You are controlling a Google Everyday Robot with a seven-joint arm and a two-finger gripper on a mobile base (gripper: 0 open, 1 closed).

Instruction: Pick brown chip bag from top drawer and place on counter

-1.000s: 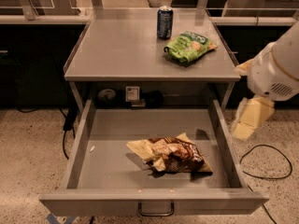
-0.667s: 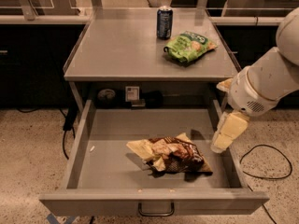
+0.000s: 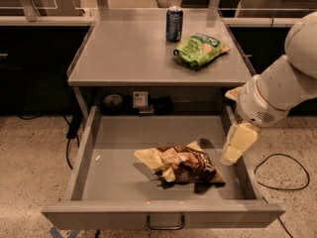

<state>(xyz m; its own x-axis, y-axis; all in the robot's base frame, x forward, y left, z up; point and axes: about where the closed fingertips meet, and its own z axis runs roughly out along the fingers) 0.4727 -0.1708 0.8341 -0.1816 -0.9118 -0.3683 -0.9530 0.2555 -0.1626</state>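
Top drawer (image 3: pixel 124 148) is lying open, tool (image 3: pixel 237 144) hovering just right of brown chip bag (image 3: pixel 183 165), its jaws fully open, approach needing a leftward reach.

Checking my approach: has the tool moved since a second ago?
Yes. The tool has come left and down, from outside the right wall of the top drawer to over it, nearer the brown chip bag.
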